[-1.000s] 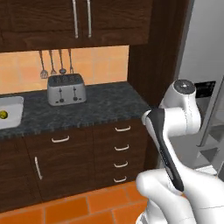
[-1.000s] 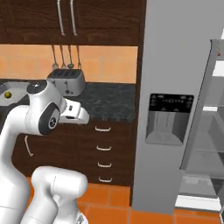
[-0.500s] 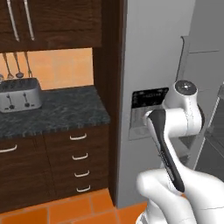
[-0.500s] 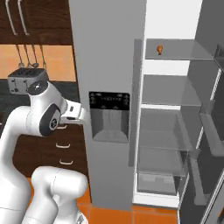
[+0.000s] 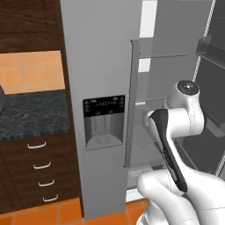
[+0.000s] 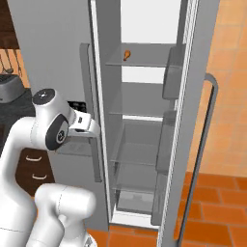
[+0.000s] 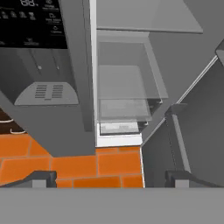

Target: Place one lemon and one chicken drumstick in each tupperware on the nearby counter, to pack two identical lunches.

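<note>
The refrigerator stands with its right-hand door swung open, exposing the interior compartment. On the upper glass shelf lies one chicken drumstick, a small orange-brown piece near the shelf's back left; its long axis appears to run from about 1 o'clock at the top to 7 o'clock at the bottom in the right base view, but which end is the thin one is too small to tell. The lower glass shelves and the bottom drawer show no contents. The closed left door carries the black dispenser panel and a vertical handle. At 9 o'clock of the refrigerator, the dark speckled counter sits over brown drawers with curved silver handles; a silver toaster stands on it. The gripper has its two fingertips spread wide apart with nothing between them, pointing toward the open compartment above the orange tiled floor.
</note>
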{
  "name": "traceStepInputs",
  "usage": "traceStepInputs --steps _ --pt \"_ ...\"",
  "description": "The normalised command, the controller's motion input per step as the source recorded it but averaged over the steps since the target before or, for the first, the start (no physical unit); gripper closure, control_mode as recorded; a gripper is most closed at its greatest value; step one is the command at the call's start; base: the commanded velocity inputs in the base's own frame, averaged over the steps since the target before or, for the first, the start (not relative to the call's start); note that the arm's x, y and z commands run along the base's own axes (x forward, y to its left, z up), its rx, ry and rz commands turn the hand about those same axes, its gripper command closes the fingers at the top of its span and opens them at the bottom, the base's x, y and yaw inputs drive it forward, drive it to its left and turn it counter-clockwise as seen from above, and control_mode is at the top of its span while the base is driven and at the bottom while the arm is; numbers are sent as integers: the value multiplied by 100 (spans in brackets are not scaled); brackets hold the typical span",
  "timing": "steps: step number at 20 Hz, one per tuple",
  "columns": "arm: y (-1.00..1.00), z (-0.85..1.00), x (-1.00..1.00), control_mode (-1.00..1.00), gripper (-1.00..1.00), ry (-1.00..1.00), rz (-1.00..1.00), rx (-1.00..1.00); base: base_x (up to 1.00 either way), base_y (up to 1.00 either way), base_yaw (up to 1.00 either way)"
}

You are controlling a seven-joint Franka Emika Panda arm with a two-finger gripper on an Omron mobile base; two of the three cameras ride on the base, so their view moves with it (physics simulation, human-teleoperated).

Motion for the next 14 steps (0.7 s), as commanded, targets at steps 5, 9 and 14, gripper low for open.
traceStepInputs --steps 5,9,14 --pt "0 0 0 100 -100 0 0 0 9 -22 0" --pt "0 0 0 100 -100 0 0 0 22 -38 2" --pt "0 0 0 100 -100 0 0 0 11 -51 0"
